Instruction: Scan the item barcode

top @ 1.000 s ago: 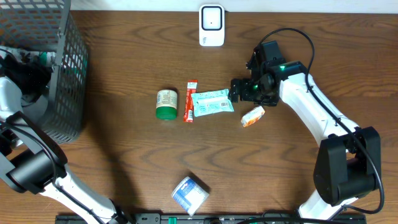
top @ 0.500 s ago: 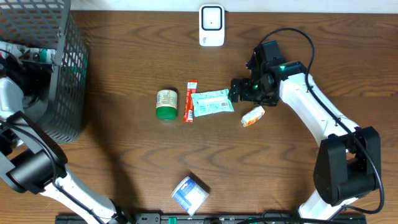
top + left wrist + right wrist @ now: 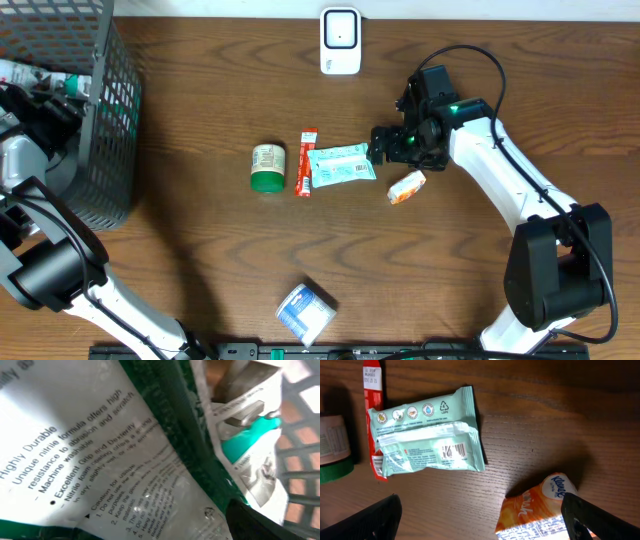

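The dark wire basket [image 3: 112,120] at the table's [image 3: 200,260] far left corner holds at least two things: a flat glove package [image 3: 100,460] whose white back, printed with lines about nitrile and washing, fills the left wrist view, and beside it a crumpled white-and-teal packet [image 3: 245,442] lying against the mesh. The left gripper [image 3: 50,118] is down inside this basket. From overhead it is lost among dark shapes behind the wire, and its own camera catches only a dark sliver at the lower right, but its claw is apart. On the open table the teal packet [image 3: 427,437] lies flat with its barcode [image 3: 454,450] facing up, just beside a red stick sachet [image 3: 372,390]. A green-lidded jar [image 3: 267,167] to that sachet's left is cut off in the right wrist view. The right gripper [image 3: 480,507] hangs at the packet's right end with its fingers spread wide and nothing between them. An orange tissue pack [image 3: 540,507] lies nearby, partly hidden by one finger. The white scanner [image 3: 340,41] stands well apart at the far edge, and a blue-and-white packet [image 3: 305,311] lies near the front edge.
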`<state>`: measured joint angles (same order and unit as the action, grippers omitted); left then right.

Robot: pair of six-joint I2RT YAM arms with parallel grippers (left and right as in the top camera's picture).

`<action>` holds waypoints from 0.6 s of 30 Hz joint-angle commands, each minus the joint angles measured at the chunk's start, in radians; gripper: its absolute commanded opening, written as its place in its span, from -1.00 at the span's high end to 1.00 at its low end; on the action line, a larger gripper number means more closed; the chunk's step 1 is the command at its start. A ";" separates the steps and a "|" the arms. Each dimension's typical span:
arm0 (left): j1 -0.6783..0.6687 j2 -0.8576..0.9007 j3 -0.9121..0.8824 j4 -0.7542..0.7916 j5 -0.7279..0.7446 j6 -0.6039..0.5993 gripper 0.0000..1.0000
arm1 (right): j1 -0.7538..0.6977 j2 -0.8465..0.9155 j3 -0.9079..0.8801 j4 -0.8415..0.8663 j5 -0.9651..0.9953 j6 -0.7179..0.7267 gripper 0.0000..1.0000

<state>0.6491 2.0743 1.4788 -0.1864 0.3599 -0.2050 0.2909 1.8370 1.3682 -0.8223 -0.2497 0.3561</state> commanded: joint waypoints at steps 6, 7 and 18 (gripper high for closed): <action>-0.005 0.024 -0.003 0.044 0.076 0.006 -0.64 | 0.001 -0.012 0.010 0.000 0.006 0.010 -0.99; -0.005 0.024 -0.003 0.061 0.082 0.006 -0.65 | 0.001 -0.012 0.010 0.000 0.007 0.010 -0.99; -0.007 0.024 -0.003 0.196 0.320 0.006 -0.64 | 0.001 -0.012 0.010 0.000 0.007 0.010 -0.99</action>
<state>0.6491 2.0743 1.4784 0.0025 0.5800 -0.2050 0.2909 1.8370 1.3682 -0.8219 -0.2497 0.3561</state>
